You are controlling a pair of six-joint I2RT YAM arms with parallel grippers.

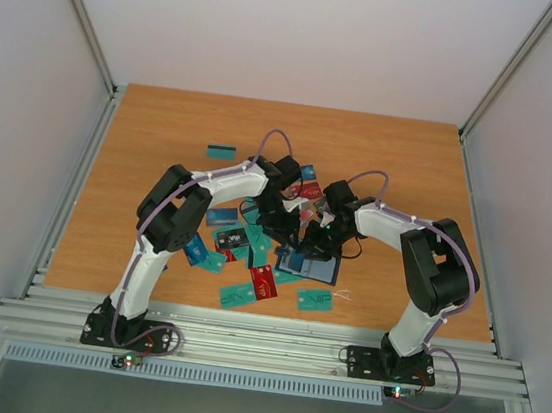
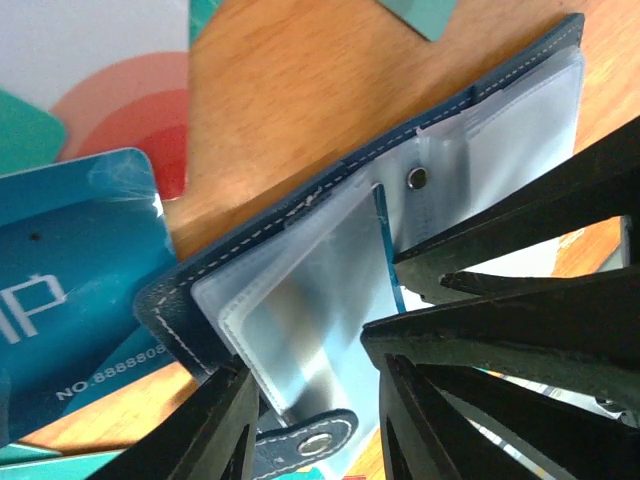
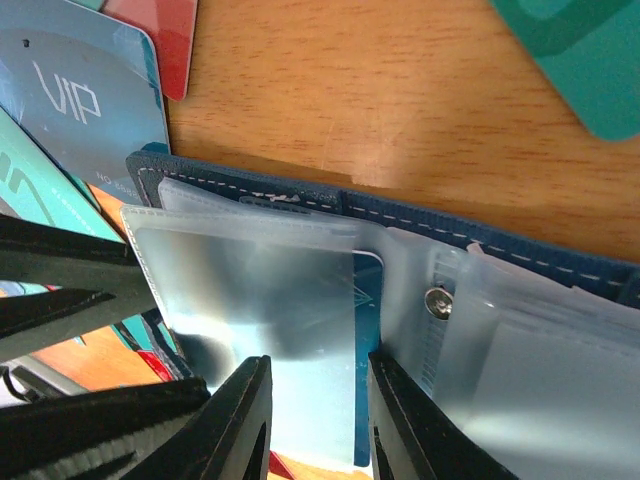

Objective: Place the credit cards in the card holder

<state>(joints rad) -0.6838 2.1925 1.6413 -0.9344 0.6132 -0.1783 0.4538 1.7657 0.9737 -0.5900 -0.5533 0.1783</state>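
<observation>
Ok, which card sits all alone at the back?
The teal card at the back left: bare table surrounds it, while the rest cluster around the card holder.

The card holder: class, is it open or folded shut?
Open. The card holder has its clear sleeves spread out, snap stud exposed, clasp tab unfastened.

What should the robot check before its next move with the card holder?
1. Card holder lying open: ok.
2. Blue card pushed fully into its clear sleeve: cannot tell.
3. Right claw close to that card: ok.
4. Left claw gripping the sleeves: not yet.
5. All loose cards put away: not ok, many lie on the table.
</observation>
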